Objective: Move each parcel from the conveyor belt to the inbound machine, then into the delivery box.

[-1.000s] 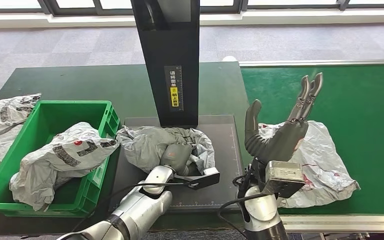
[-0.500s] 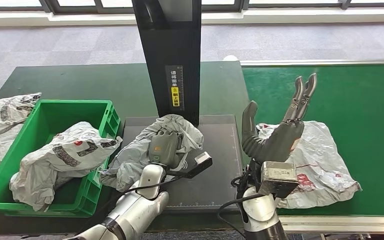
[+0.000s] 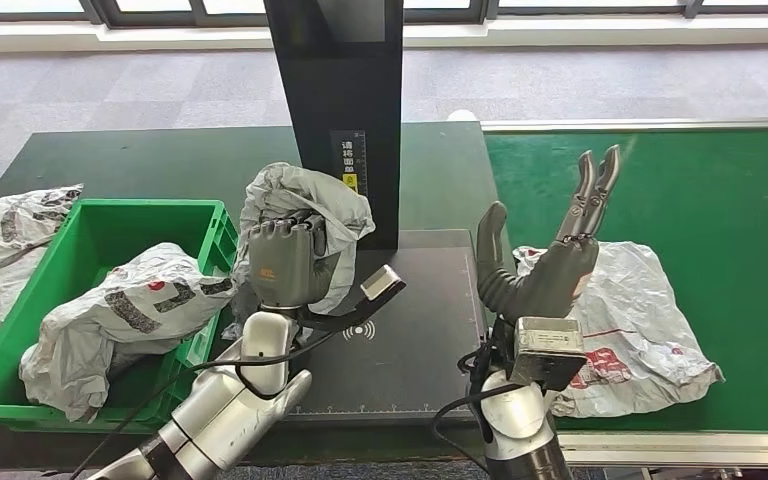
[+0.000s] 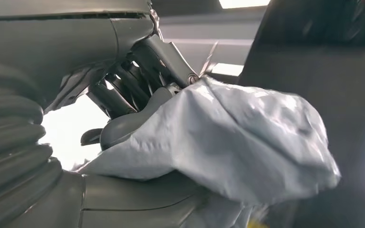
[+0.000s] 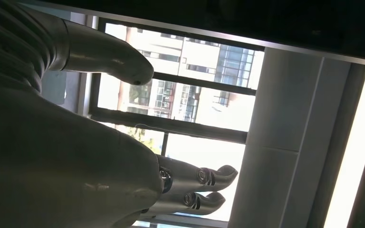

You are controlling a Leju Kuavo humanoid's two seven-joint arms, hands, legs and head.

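My left hand (image 3: 285, 262) grips a crumpled grey parcel (image 3: 305, 205) and holds it up in the air, between the green delivery box (image 3: 90, 235) and the inbound machine's black column (image 3: 345, 120). In the left wrist view the same grey parcel (image 4: 237, 137) bulges out of the left hand (image 4: 123, 95). The machine's dark scan plate (image 3: 400, 340) lies bare below. My right hand (image 3: 550, 265) is raised, fingers spread upward, holding nothing, above the near edge of the green conveyor belt (image 3: 680, 190). A white parcel (image 3: 640, 320) lies on the belt just behind it.
A grey printed parcel (image 3: 125, 315) fills the near part of the delivery box. Another grey bag (image 3: 0, 250) lies outside the box at the far left. The dark green table (image 3: 140, 165) stretches behind the box.
My left hand has lifted the grey parcel off the scan plate and carried it up and left toward the delivery box. The right hand has barely moved.
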